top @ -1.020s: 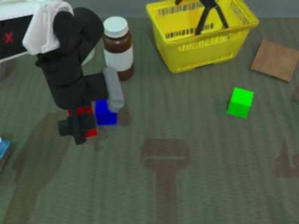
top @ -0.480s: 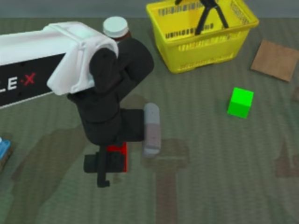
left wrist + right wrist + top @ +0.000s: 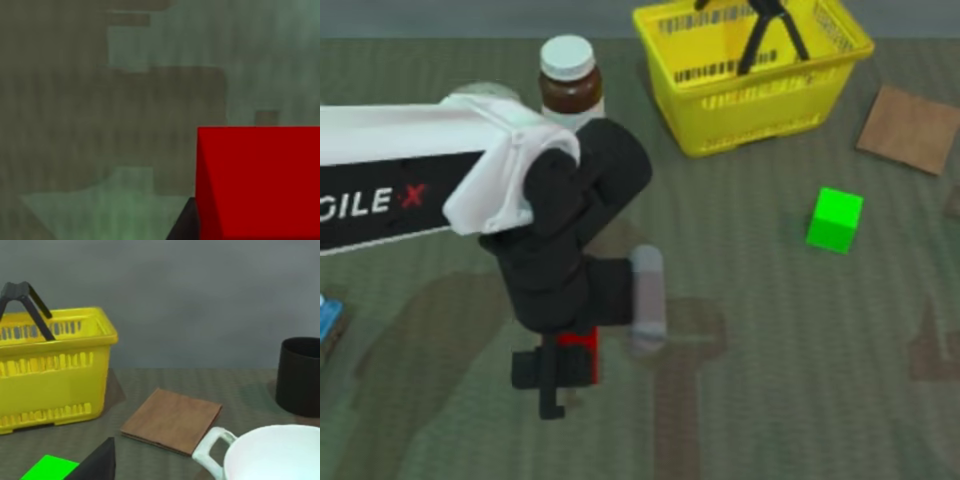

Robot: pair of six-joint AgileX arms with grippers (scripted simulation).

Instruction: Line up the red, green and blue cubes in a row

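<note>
The left arm fills the upper left of the top view. Its hand, lower left of centre, is clamped on the red cube. Lower it straight and let go only once it rests flat on the surface (blue cube hidden). Green cube sits right of centre.

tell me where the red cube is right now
In the top view the red cube sits left of centre, in the left claw, below the brown jar.
</note>
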